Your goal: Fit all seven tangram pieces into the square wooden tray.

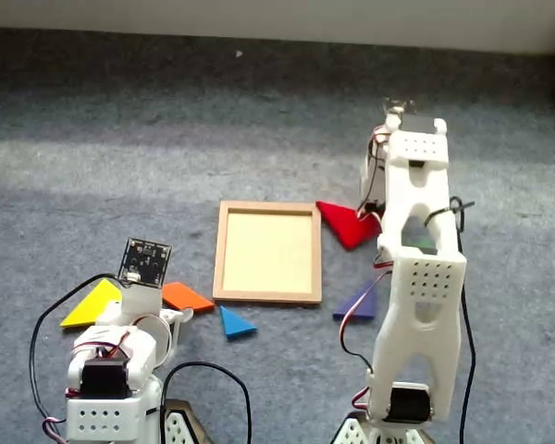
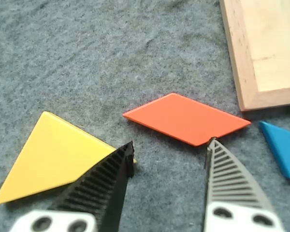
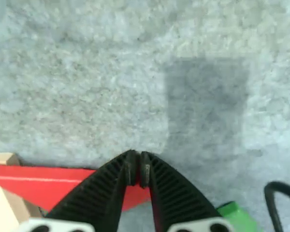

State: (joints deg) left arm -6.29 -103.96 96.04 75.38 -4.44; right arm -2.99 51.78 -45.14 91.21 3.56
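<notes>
From above, the wooden tray (image 1: 266,297) lies between both arms; the left gripper (image 2: 171,143) is partly open, holding nothing, the orange piece (image 2: 186,118) stretched long-ways across just past its fingertips; the right gripper (image 3: 137,166) is squeezed closed, the red triangle (image 3: 43,186) under its fingers.

You have the square wooden tray (image 1: 220,252) lying in the middle of the grey carpet (image 1: 120,139). A red triangle (image 1: 344,224) sits just beside its far right corner, by the tip of the right arm (image 1: 416,277). A purple piece (image 1: 361,303) is partly hidden beside that arm. Off the tray's near left corner lie a blue triangle (image 1: 235,322), an orange parallelogram (image 1: 186,297) and a yellow triangle (image 1: 92,302), close to the left arm (image 1: 120,361).
</notes>
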